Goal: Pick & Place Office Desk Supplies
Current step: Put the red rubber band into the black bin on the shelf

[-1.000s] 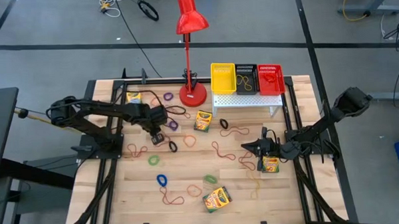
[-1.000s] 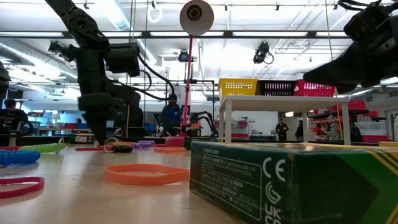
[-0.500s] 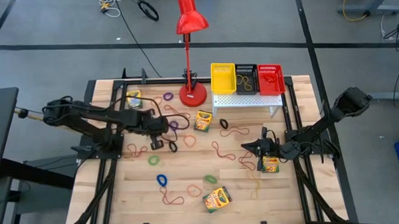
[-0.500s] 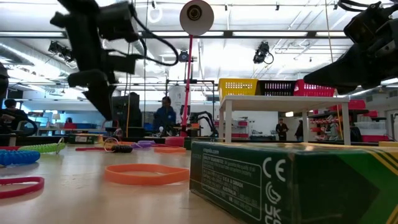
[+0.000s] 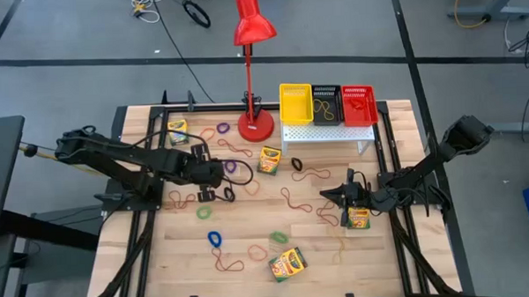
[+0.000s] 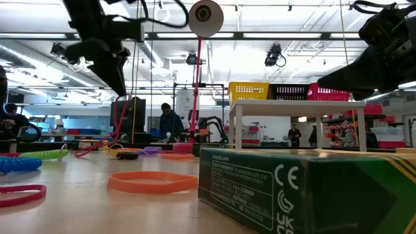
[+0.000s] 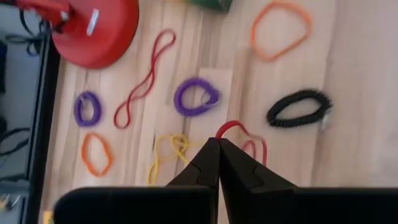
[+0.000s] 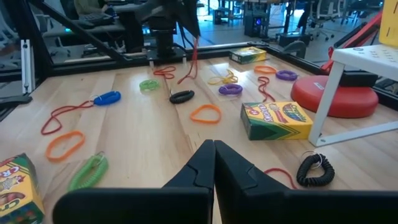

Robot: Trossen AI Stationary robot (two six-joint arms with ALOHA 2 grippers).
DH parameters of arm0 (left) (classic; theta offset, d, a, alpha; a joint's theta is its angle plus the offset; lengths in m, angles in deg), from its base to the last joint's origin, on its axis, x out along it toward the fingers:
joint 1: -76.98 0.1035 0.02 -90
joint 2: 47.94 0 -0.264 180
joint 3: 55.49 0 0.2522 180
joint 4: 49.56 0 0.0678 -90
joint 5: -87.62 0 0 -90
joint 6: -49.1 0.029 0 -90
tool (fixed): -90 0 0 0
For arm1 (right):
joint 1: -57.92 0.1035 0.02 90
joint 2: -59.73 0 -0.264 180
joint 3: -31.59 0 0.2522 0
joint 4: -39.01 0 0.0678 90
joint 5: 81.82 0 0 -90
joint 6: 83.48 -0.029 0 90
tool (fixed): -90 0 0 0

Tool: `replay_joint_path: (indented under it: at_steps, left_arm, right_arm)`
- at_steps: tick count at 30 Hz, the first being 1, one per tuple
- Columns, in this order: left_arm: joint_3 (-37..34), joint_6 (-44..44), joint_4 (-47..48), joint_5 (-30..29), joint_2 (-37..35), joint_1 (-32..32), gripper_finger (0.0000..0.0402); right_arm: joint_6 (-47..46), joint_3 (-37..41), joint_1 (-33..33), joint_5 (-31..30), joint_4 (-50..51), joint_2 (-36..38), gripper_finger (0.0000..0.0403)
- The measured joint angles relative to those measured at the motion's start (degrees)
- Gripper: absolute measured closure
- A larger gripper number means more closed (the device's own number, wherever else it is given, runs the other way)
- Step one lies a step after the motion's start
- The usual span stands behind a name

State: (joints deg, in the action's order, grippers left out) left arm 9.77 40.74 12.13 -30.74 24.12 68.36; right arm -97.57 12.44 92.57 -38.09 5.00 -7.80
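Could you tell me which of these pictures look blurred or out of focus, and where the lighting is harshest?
Low view: the crayon box right at the lens is soft, and ceiling lights glare behind the lamp. Left wrist view: the rubber bands are slightly smeared. Right wrist view: its end effector looks soft. High view: evenly lit and sharp.
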Motion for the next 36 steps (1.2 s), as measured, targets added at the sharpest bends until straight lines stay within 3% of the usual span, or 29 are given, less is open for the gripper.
replay_joint_path:
  at_steps: [12,16,26,36]
  left_arm:
    - [0.0,4.6,-29.1,7.9,-0.8,-3.7,0.0396]
    - [0.1,2.8,-38.9,9.2,2.3,-4.2,0.0396]
    - [0.0,3.9,-62.5,11.8,20.4,-3.0,0.0396]
    - [0.0,6.1,-83.2,16.0,31.8,-3.3,0.0396]
  right_arm:
    - [-0.4,0.0,0.0,0.1,0.0,0.0,0.0396]
    - [-3.6,0.0,-0.7,4.3,0.1,0.0,0.0387]
    - [-8.0,0.0,-2.2,7.5,0.5,0.0,0.0288]
    - [-11.1,0.0,-2.2,9.5,0.6,0.0,0.0211]
